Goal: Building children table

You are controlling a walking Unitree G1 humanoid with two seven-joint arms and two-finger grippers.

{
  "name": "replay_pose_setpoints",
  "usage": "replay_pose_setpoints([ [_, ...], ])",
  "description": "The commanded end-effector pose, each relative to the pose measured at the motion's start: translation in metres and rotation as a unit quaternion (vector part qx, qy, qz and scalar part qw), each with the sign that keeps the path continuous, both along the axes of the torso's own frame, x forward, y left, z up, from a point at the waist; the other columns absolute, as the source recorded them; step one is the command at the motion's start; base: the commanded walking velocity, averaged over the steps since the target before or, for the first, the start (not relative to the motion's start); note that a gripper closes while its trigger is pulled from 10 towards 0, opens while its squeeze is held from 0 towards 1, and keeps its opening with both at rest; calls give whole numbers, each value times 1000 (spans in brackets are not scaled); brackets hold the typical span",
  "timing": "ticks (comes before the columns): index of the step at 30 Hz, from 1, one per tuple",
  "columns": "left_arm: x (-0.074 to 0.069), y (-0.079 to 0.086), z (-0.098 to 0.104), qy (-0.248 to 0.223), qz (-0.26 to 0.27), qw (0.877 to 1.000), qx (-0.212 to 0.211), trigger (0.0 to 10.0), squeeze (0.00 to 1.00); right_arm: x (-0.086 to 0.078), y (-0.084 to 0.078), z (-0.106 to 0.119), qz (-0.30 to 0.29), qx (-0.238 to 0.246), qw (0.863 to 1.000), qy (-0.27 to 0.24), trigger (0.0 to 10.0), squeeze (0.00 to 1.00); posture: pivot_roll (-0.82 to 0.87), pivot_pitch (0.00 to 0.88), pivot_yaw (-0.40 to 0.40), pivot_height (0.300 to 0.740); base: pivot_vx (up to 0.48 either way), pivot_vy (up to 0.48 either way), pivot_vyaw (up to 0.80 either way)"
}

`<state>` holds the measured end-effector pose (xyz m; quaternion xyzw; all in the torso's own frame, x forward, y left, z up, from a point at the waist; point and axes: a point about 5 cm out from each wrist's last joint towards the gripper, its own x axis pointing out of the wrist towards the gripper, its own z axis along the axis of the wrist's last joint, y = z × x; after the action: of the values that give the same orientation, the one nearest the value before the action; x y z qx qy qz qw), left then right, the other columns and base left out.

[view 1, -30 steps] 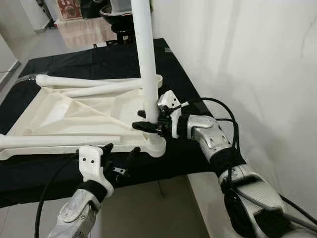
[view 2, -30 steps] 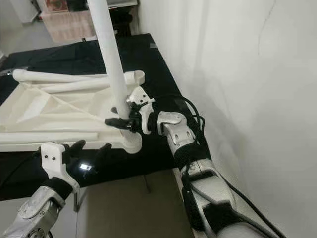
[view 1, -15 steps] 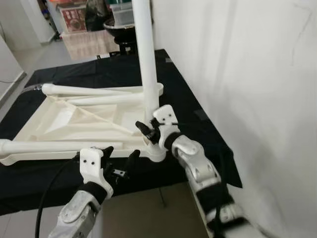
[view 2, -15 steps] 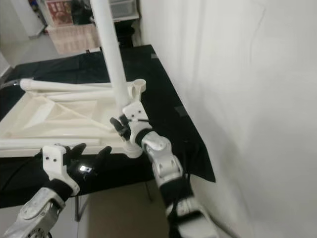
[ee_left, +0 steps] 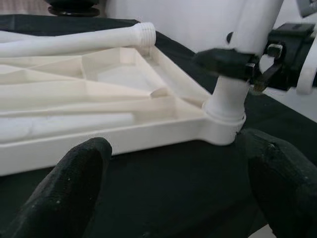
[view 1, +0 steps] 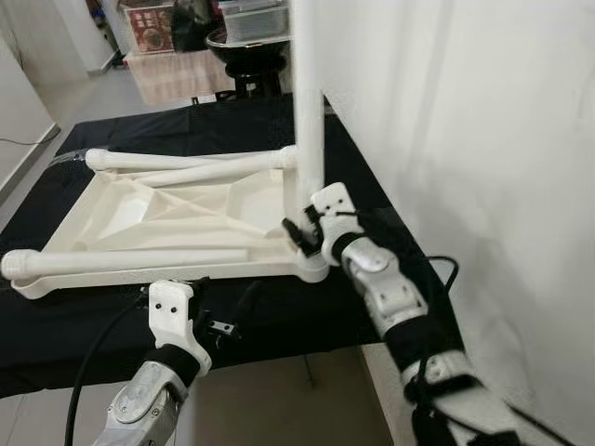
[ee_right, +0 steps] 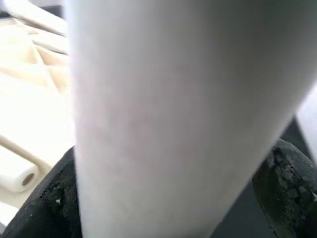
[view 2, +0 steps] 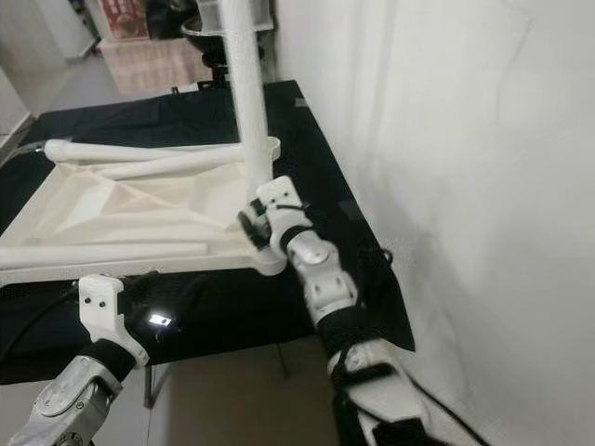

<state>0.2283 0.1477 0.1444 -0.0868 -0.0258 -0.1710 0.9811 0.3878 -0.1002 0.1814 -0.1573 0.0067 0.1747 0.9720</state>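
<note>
Place: I stand in a home room | plain white wall [view 1: 483, 139] along frame right | black cloth-covered table [view 1: 112, 325] centre | pale tiled floor [view 1: 65, 102] upper left | lidded clear plastic storage box [view 1: 253, 19] at frame top

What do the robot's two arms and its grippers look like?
Both arms are silver with black joints and loose black cables. The left gripper has a white block with two small holes and long black fingers; the right gripper has a white housing and black fingers too.
</note>
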Motion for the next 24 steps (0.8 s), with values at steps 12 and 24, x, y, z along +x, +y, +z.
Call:
replay_pose_setpoints([
  [12, -3, 10, -9, 15, 28, 999, 42, 10000, 0, -59, 16, -28, 124, 112, 985, 49, 10000, 0, -31, 9, 74, 740, 0, 0, 0],
  [24, -3, 35, -15, 7, 139, 982, 129, 10000, 0, -93, -9, -50, 91, 158, 982, 53, 10000, 0, -54, 0, 106, 740, 0, 0, 0],
])
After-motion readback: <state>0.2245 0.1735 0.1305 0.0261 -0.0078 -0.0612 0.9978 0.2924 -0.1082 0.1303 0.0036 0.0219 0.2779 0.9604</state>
